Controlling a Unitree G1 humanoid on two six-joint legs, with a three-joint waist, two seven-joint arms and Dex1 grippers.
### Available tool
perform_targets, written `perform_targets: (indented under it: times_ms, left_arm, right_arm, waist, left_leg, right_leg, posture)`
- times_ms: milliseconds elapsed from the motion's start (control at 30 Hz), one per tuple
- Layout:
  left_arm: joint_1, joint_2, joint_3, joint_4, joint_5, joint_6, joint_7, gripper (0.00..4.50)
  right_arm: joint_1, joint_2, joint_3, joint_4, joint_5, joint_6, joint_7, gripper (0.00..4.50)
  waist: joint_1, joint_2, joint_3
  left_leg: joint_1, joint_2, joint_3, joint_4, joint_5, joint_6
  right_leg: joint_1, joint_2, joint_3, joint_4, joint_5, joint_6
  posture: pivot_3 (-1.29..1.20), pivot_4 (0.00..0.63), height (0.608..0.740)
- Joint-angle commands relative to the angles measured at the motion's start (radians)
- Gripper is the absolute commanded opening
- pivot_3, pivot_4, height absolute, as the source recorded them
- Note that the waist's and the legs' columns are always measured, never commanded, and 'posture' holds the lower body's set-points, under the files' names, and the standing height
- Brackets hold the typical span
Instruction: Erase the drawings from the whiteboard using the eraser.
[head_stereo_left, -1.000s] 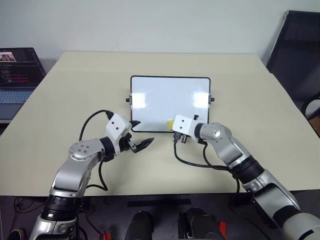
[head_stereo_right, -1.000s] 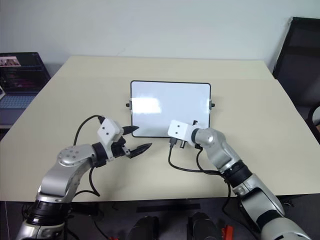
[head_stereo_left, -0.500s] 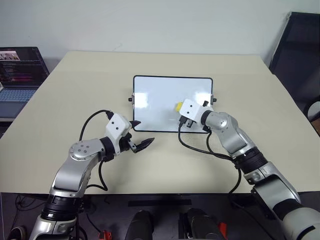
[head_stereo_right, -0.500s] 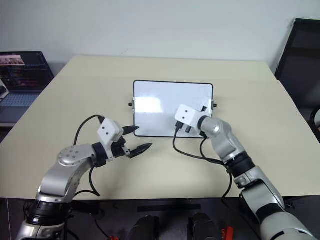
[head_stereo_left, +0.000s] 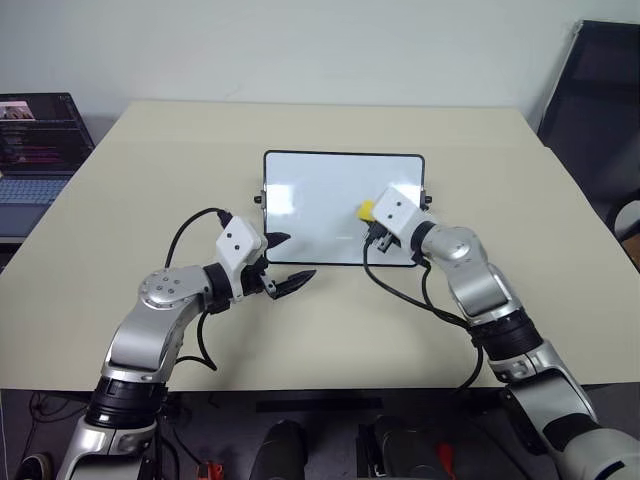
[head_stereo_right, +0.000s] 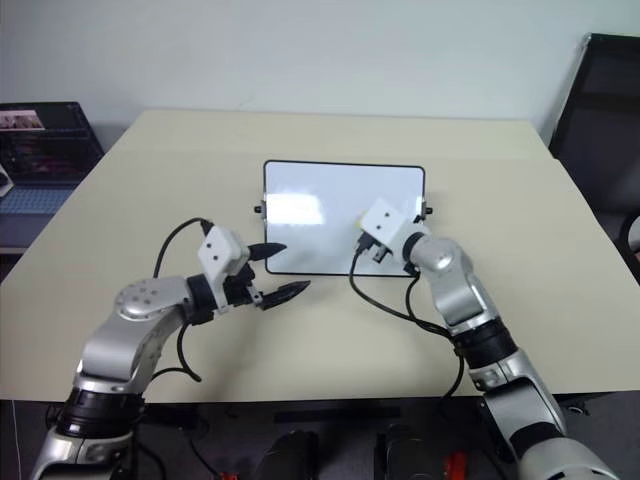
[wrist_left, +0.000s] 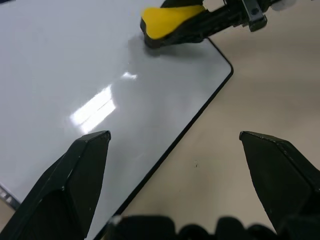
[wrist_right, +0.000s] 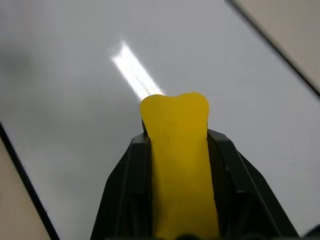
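Slippage is the main worry: the right gripper (wrist_right: 175, 220) has its jaws pinched on the yellow eraser (wrist_right: 177, 165), which sticks out well past the fingertips over the right part of the whiteboard (head_stereo_left: 320, 200), and a hard or skewed push could twist the block in that pinch or drive the small board across the table (head_stereo_left: 150, 180), since nothing pins it down. The left gripper (head_stereo_left: 283, 263) hangs with its jaws wide apart and empty; the board's near edge runs between its fingers (wrist_left: 75, 180) in the left wrist view, so it looks placed to steady the frame, yet whether it touches cannot be told, and a careless closing there could nudge the board instead. The drawings cannot be made out anywhere on the white surface ahead of either pair of jaws, only glare streaks, so wiping may be nearly done or a faint mark may hide in the shine; missing such a remnant is a second risk. A cable (head_stereo_left: 400, 295) loops off the right wrist just short of the board's near edge and might drag on it. A laptop (head_stereo_left: 35, 150) sits far off beyond the left jaws and a dark chair (head_stereo_left: 600, 120) off beyond the right ones, neither in the path
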Motion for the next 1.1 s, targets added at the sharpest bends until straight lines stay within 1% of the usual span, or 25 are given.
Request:
perform_targets:
  times_ms: [33, 100, 167, 233, 300, 400, 500, 567, 700, 867, 1033, 1067, 1100]
  left_arm:
    - [-0.045, 0.0, -0.015, 0.008, -0.025, -0.013, -0.043, 4.5]
    - [-0.084, -0.007, -0.04, 0.034, -0.022, -0.022, -0.072, 4.5]
    - [-0.122, -0.009, -0.077, 0.066, -0.006, -0.045, -0.112, 4.5]
    - [-0.158, -0.008, -0.116, 0.108, 0.019, -0.079, -0.151, 4.5]
    - [-0.199, -0.018, -0.146, 0.159, 0.037, -0.114, -0.184, 4.5]
    - [-0.252, -0.039, -0.175, 0.227, 0.047, -0.158, -0.229, 4.5]
    - [-0.302, -0.075, -0.206, 0.291, 0.053, -0.194, -0.279, 4.5]
    - [-0.334, -0.093, -0.236, 0.338, 0.069, -0.241, -0.328, 4.5]
    - [-0.389, -0.144, -0.263, 0.394, 0.076, -0.279, -0.365, 4.5]
    - [-0.401, -0.182, -0.283, 0.403, 0.092, -0.298, -0.385, 4.5]
    - [-0.38, -0.186, -0.285, 0.366, 0.088, -0.282, -0.382, 4.5]
    - [-0.378, -0.185, -0.285, 0.36, 0.086, -0.279, -0.38, 4.5]
    - [-0.374, -0.184, -0.284, 0.354, 0.084, -0.275, -0.378, 4.5]
  right_arm:
    - [0.075, 0.018, -0.105, -0.208, 0.065, 0.134, -0.026, 1.1]
    - [0.167, 0.026, -0.167, -0.351, 0.086, 0.232, -0.048, 1.1]
    - [0.275, 0.024, -0.203, -0.472, 0.088, 0.314, -0.071, 1.1]
    - [0.374, 0.039, -0.234, -0.554, 0.089, 0.389, -0.108, 1.1]
    - [0.445, 0.058, -0.257, -0.601, 0.074, 0.455, -0.16, 1.1]
    - [0.491, 0.071, -0.268, -0.615, 0.072, 0.49, -0.212, 1.1]
    - [0.491, 0.081, -0.274, -0.552, 0.07, 0.456, -0.266, 1.1]
    - [0.461, 0.103, -0.291, -0.481, 0.081, 0.431, -0.306, 1.1]
    - [0.392, 0.16, -0.371, -0.363, 0.131, 0.398, -0.365, 1.1]
    - [0.339, 0.179, -0.438, -0.27, 0.17, 0.363, -0.417, 1.1]
    - [0.327, 0.175, -0.441, -0.235, 0.198, 0.339, -0.427, 1.1]
    - [0.326, 0.172, -0.439, -0.23, 0.202, 0.336, -0.428, 1.82]
    - [0.325, 0.171, -0.438, -0.224, 0.205, 0.332, -0.43, 1.97]
  waist:
    - [0.001, 0.0, 0.0]
    - [0.008, 0.0, 0.0]
    - [0.015, 0.0, 0.0]
    - [0.017, 0.0, 0.0]
    - [0.017, 0.0, 0.0]
    - [0.008, 0.001, 0.0]
    - [0.004, 0.001, 0.0]
    - [0.002, 0.0, 0.0]
    - [0.001, 0.0, 0.0]
    - [0.0, 0.001, 0.0]
    - [-0.002, 0.001, 0.0]
    - [-0.003, 0.001, 0.0]
    - [-0.003, 0.001, 0.0]
  left_leg:
    - [-0.001, 0.0, 0.0, 0.0, 0.0, 0.0]
    - [-0.002, 0.0, -0.001, 0.0, 0.0, 0.0]
    - [-0.003, 0.0, -0.001, 0.0, 0.0, 0.0]
    - [-0.003, -0.001, -0.001, 0.0, 0.0, 0.0]
    - [-0.003, -0.001, 0.0, 0.0, 0.0, 0.0]
    - [-0.002, 0.0, 0.001, 0.001, 0.0, 0.0]
    - [-0.001, -0.001, 0.002, 0.001, 0.0, 0.0]
    - [-0.001, -0.001, 0.002, 0.001, 0.0, 0.0]
    - [-0.001, -0.001, 0.001, 0.001, 0.0, 0.0]
    - [-0.002, -0.001, 0.001, 0.0, 0.0, 0.0]
    - [-0.002, -0.001, 0.001, 0.0, 0.0, 0.0]
    - [-0.002, -0.001, 0.001, 0.0, 0.0, 0.0]
    - [-0.002, -0.001, 0.001, 0.0, 0.0, 0.0]
  right_leg:
    - [0.0, 0.0, 0.0, -0.001, 0.0, 0.0]
    - [0.0, 0.0, -0.001, -0.002, 0.0, 0.0]
    - [0.0, 0.0, -0.001, -0.003, 0.0, 0.0]
    - [0.0, 0.0, -0.001, -0.004, -0.001, 0.001]
    - [0.0, 0.0, -0.001, -0.004, -0.001, 0.002]
    - [-0.001, 0.001, 0.0, -0.004, -0.001, 0.002]
    - [0.0, 0.002, 0.001, -0.003, -0.001, 0.003]
    - [0.0, 0.003, 0.001, -0.003, -0.002, 0.003]
    - [0.0, 0.003, 0.001, -0.004, -0.002, 0.003]
    - [0.0, 0.002, 0.001, -0.004, -0.001, 0.002]
    - [0.0, 0.002, 0.001, -0.004, -0.001, 0.002]
    - [0.0, 0.002, 0.001, -0.004, -0.001, 0.002]
    - [0.0, 0.002, 0.001, -0.003, -0.001, 0.002]
  posture:
    - [0.0, 0.15, 0.74]
    - [0.0, 0.15, 0.74]
    - [0.0, 0.15, 0.74]
    - [0.0, 0.15, 0.74]
    - [0.0, 0.15, 0.74]
    - [0.0, 0.15, 0.74]
    - [0.0, 0.15, 0.74]
    - [0.0, 0.15, 0.74]
    - [0.0, 0.15, 0.74]
    - [0.0, 0.15, 0.74]
    - [0.0, 0.15, 0.74]
    - [0.0, 0.15, 0.74]
    - [0.0, 0.15, 0.74]
